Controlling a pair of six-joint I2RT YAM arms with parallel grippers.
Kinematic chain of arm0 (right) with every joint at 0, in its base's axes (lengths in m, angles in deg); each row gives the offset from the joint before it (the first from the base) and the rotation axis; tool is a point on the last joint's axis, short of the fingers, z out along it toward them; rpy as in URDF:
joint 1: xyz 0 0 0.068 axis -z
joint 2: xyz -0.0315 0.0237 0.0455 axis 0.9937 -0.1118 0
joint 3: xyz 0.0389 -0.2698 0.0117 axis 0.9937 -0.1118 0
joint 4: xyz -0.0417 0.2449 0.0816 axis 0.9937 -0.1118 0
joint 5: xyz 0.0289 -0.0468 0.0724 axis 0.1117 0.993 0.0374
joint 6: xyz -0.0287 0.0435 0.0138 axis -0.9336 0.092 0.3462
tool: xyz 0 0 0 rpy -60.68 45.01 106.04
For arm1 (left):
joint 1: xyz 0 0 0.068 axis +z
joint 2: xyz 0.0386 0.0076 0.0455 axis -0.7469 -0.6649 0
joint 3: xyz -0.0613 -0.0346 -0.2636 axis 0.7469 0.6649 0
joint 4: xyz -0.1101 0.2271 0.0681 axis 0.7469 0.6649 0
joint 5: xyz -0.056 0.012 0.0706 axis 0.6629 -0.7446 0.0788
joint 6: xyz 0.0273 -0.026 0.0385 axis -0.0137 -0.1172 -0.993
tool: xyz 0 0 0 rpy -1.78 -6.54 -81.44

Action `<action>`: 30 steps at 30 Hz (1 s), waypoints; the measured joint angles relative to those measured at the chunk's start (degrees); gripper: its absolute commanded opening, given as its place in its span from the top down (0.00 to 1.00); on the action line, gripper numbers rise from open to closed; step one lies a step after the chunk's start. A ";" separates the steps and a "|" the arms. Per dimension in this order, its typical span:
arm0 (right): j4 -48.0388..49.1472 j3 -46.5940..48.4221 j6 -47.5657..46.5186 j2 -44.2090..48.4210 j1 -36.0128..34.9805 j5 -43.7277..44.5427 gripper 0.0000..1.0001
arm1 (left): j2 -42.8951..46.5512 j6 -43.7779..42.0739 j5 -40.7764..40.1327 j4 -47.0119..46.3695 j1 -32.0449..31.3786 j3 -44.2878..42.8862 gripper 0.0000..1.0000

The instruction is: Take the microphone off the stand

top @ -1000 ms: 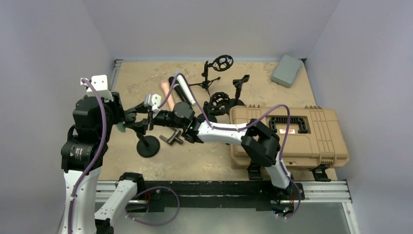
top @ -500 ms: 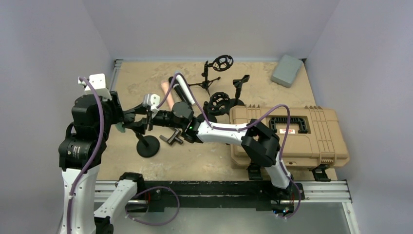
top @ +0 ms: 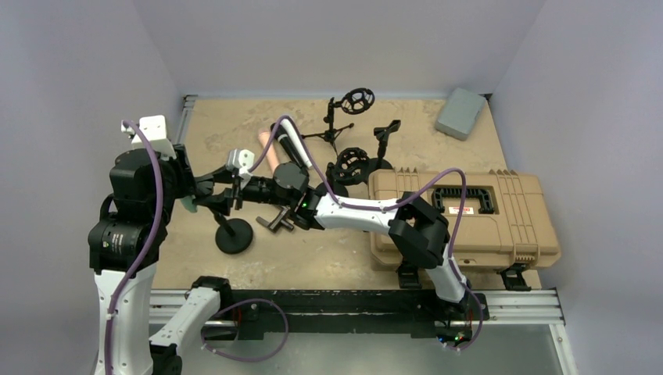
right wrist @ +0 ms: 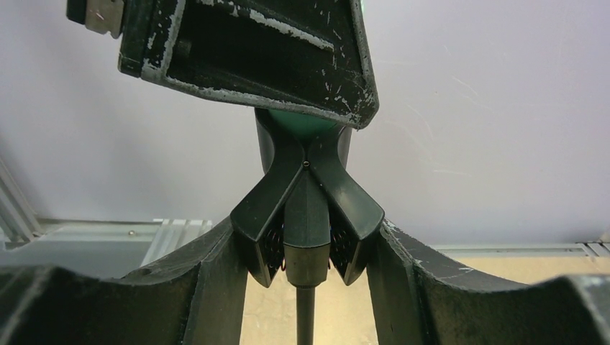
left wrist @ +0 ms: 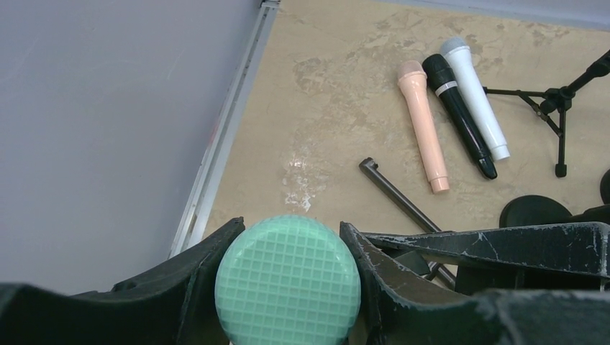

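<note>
Presently: microphone (left wrist: 288, 277) sits in the stand's clip (right wrist: 306, 194), above the round black base (top: 234, 234) at the table's (left wrist: 338, 93) left side. Its head is mint green and domed, with a fine square-grid texture.

Left end effector (left wrist: 290, 230) is clamped on that head, one black finger against each side (the finger plastic is scuffed, with white scratches).

Right end effector (right wrist: 308, 230) is closed on the clip. The clip is matte dark plastic, an X shape whose lower wings press the inner faces of both fingers. Coil springs show inside the wings, and a thin pole (right wrist: 306, 316) drops below.

Table surface is sandy and mottled. Three smooth cylindrical microphones lie side by side on it: peach (left wrist: 424, 126), black (left wrist: 459, 115), white (left wrist: 476, 97).

Left arm rises from its base, folds at the elbow, and its wrist points toward the back of the table, tilted downward. Right arm stretches low across the table, wrist pointing left. The two end effectors meet at about a right angle over the base.
</note>
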 measured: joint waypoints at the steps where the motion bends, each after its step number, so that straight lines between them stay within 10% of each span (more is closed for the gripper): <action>1: 0.15 -0.13 0.24 0.02 -0.07 0.35 0.45 | 0.02 -0.02 0.00 -0.09 0.00 0.07 1.00; 10: 1.16 -3.19 2.78 0.13 -0.57 4.79 0.26 | 3.23 0.42 0.79 -3.15 -0.07 5.18 1.00; 23: 1.11 -3.17 2.80 0.13 -1.20 7.30 0.33 | 3.89 0.24 0.72 -4.48 -0.07 6.19 1.00; 25: 0.96 -2.99 2.86 0.13 -1.42 7.91 0.38 | 3.85 0.22 0.70 -4.59 -0.07 6.19 1.00; 28: 0.20 -2.71 3.08 0.13 -1.77 8.24 1.00 | 3.78 0.28 0.68 -4.66 -0.07 6.19 1.00; 30: -0.24 -2.62 3.87 0.13 -1.99 8.81 1.00 | 3.72 0.28 0.15 -5.44 -0.02 6.19 1.00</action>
